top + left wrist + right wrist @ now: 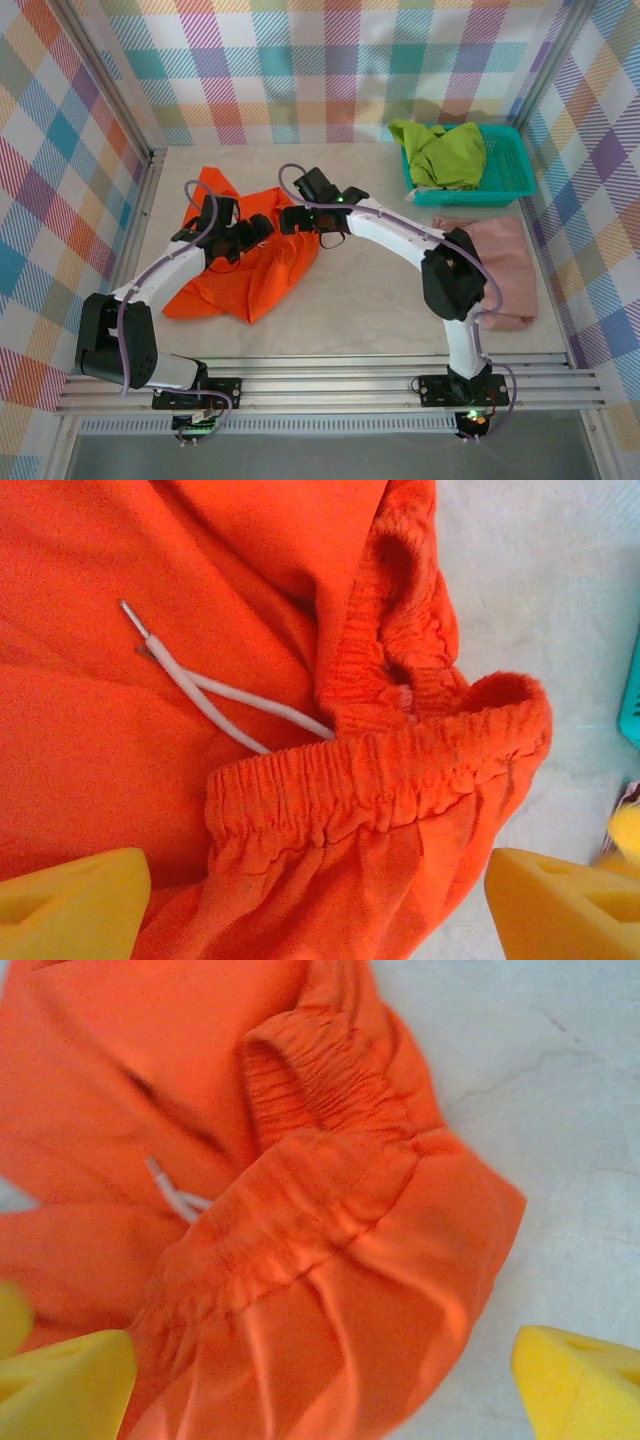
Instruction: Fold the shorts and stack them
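Orange shorts (260,275) look light and limp; the gathered waistband (380,780) offers the firmest pinch. Left end effector (318,872) and right end effector (322,1352) both hover spread, empty.

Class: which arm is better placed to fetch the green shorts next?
Right, probably: the green shorts lie in the basket at the far right, that arm's side, and the right gripper hangs open over the orange shorts.

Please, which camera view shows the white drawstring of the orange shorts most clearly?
The left wrist view: the white drawstring lies sharp and near on the orange shorts, both cords and one tip visible. The right wrist view shows a short blurred piece. In the top view the cord is too small to tell.
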